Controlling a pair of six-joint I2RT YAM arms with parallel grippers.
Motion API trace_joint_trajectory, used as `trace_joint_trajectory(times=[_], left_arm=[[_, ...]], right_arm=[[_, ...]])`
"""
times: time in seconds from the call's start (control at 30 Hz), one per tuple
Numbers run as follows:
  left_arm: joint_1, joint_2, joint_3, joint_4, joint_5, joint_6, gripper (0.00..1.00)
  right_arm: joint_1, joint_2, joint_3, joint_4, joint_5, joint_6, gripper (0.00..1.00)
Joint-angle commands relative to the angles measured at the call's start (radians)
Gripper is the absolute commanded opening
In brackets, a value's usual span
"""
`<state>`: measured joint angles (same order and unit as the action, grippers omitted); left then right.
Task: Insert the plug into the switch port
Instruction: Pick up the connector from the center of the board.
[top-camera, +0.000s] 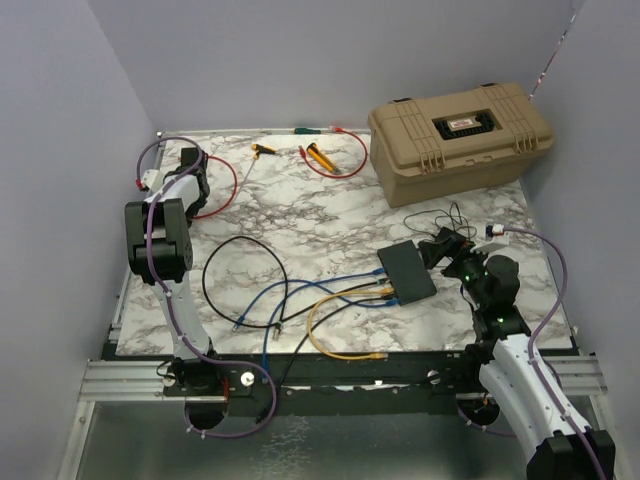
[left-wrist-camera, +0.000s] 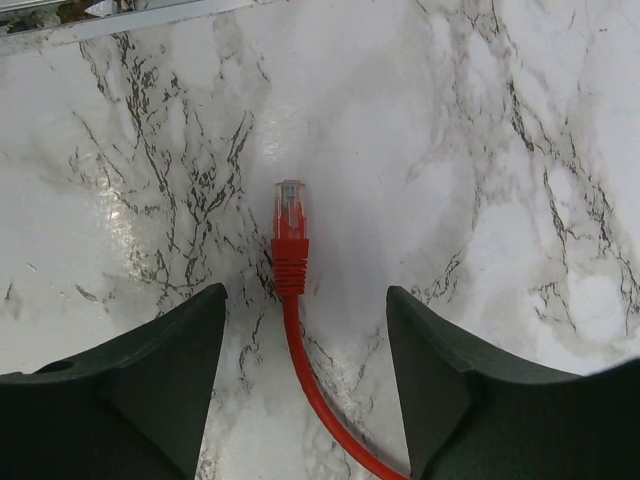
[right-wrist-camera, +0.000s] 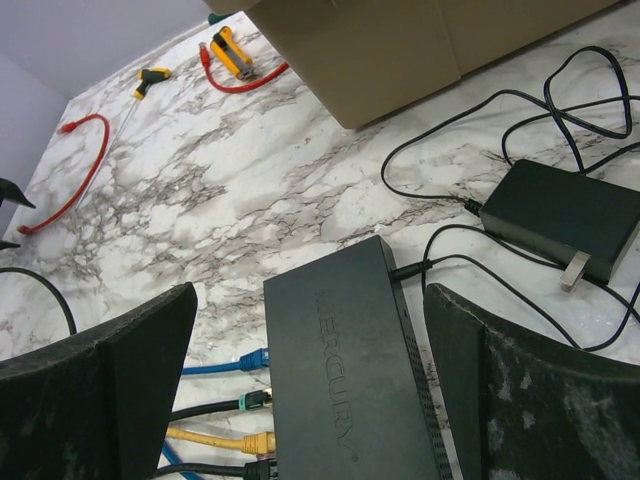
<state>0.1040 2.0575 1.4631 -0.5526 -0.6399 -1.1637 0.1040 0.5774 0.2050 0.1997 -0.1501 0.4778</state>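
At the right of the table (top-camera: 320, 215), switch (top-camera: 407, 272): lies flat, with blue, black and yellow cables (right-wrist-camera: 215, 367) plugged along one long edge
Right gripper (right-wrist-camera: 310, 290): jaws wide apart, one finger either side of the switch, gripping nothing
Plug (left-wrist-camera: 290, 215): clear tip on a red cable, flat on the marble at the far left, well apart from the switch
Left gripper (left-wrist-camera: 305, 292): jaws parted either side of the plug's red boot, not touching it
Power adapter (right-wrist-camera: 560, 215): black, near the switch
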Motion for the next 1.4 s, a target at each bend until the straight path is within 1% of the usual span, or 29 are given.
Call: trace_joint_trajectory(times=[0.0, 0.13, 0.27, 0.4, 0.47, 0.57, 0.67, 0.77, 0.9, 1.0, 1.23, 1.37], left_arm=[[0.017, 0.034, 0.012, -0.029, 0.000, -0.014, 0.64], [0.023, 0.041, -0.007, -0.029, -0.005, -0.025, 0.56], [0.030, 0.040, -0.032, -0.029, 0.012, -0.038, 0.43], [0.049, 0.017, -0.071, 0.006, 0.068, -0.032, 0.28], [0.059, -0.003, -0.097, 0.040, 0.106, -0.015, 0.23], [0.066, -0.051, -0.126, 0.075, 0.103, 0.005, 0.16], [0.066, -0.114, -0.153, 0.124, 0.103, 0.038, 0.15], [0.068, -0.171, -0.172, 0.180, 0.108, 0.090, 0.09], [0.068, -0.230, -0.176, 0.218, 0.114, 0.147, 0.05], [0.068, -0.266, -0.175, 0.248, 0.135, 0.199, 0.00], [0.068, -0.381, -0.219, 0.363, 0.198, 0.301, 0.00], [0.066, -0.448, -0.244, 0.429, 0.263, 0.362, 0.00]], right_arm=[[0.006, -0.013, -0.010, 0.003, 0.023, -0.011, 0.99], [0.006, -0.015, -0.012, 0.003, 0.027, -0.011, 0.98], [0.006, -0.022, -0.011, 0.003, 0.030, -0.011, 0.98], [0.006, -0.034, -0.011, -0.009, 0.032, -0.011, 0.98], [0.007, -0.040, -0.012, -0.010, 0.033, -0.011, 0.98], [0.009, -0.049, -0.011, -0.016, 0.033, -0.011, 0.98], [0.011, -0.058, -0.012, -0.017, 0.038, -0.011, 0.98], [0.013, -0.065, -0.013, -0.017, 0.042, -0.011, 0.98], [0.016, -0.067, -0.013, -0.019, 0.047, -0.012, 0.98], [0.017, -0.066, -0.014, -0.019, 0.044, -0.011, 0.98], [0.017, -0.060, -0.018, -0.012, 0.046, -0.011, 0.98], [0.017, -0.054, -0.021, -0.004, 0.046, -0.011, 0.98]])
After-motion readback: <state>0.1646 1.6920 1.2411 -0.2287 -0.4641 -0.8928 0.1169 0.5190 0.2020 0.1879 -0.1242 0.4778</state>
